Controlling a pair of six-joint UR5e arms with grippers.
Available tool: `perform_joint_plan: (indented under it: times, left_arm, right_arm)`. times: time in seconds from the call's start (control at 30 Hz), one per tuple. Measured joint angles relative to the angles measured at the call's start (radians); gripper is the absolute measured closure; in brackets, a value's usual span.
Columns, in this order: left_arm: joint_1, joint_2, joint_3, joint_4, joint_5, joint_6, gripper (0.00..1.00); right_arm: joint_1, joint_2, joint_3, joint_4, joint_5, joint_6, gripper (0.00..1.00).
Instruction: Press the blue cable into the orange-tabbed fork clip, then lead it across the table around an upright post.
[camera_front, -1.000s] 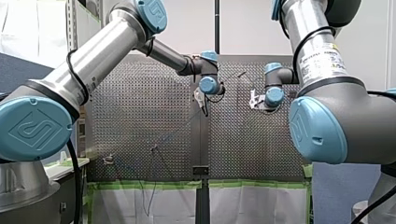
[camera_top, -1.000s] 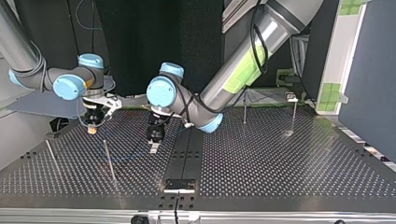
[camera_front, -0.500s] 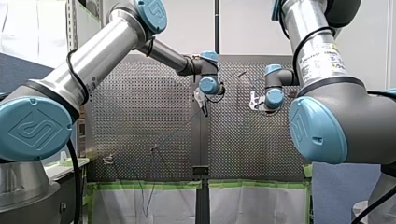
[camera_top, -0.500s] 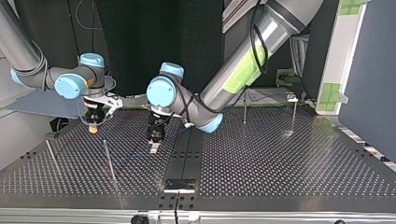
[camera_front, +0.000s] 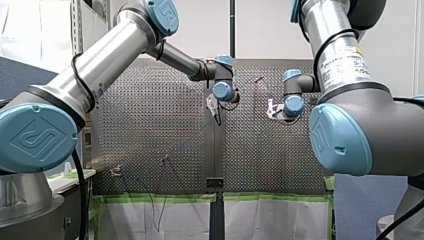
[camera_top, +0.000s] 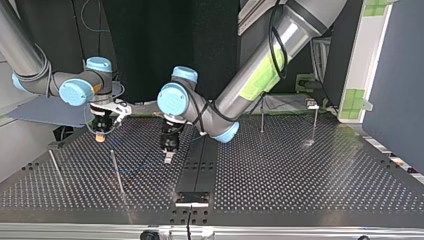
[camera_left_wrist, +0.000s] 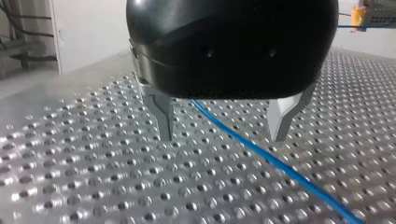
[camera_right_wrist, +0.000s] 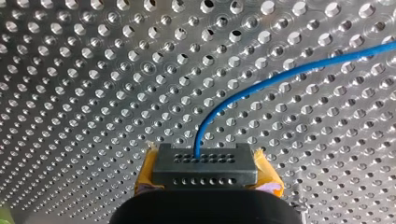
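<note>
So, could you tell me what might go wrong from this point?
My left gripper is open astride the blue cable, which runs low over the table; closing may miss it. My right gripper holds the cable by its end, and the cable curves away gently; pulling might kink it or let it slip.

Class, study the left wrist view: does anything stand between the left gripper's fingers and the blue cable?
Nothing visible does. The blue cable runs through the open left gripper, apart from both fingers, with only bare perforated table around it.
</note>
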Motion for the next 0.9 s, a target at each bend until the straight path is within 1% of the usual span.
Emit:
perform_joint_plan:
  times: [0.13,0.3,0.37,0.5,0.9]
  left_arm:
    - [-0.002,0.0,0.0,-0.029,-0.032,0.001,0.0]
    - [-0.004,0.0,0.0,-0.04,-0.078,0.001,0.0]
    - [-0.004,0.0,0.0,-0.041,-0.087,0.0,0.0]
    - [-0.005,0.0,0.0,-0.041,-0.095,0.0,0.0]
    - [-0.004,0.0,0.0,-0.041,-0.095,-0.003,0.0]
  right_arm:
    - [0.0,0.001,0.0,0.0,0.001,-0.002,1.0]
    - [0.0,0.003,0.009,0.0,0.021,-0.009,1.0]
    - [-0.001,0.003,0.016,0.0,0.028,-0.011,1.0]
    - [-0.001,0.004,0.024,-0.001,0.034,-0.014,1.0]
    - [-0.002,0.005,0.025,-0.002,0.035,-0.018,1.0]
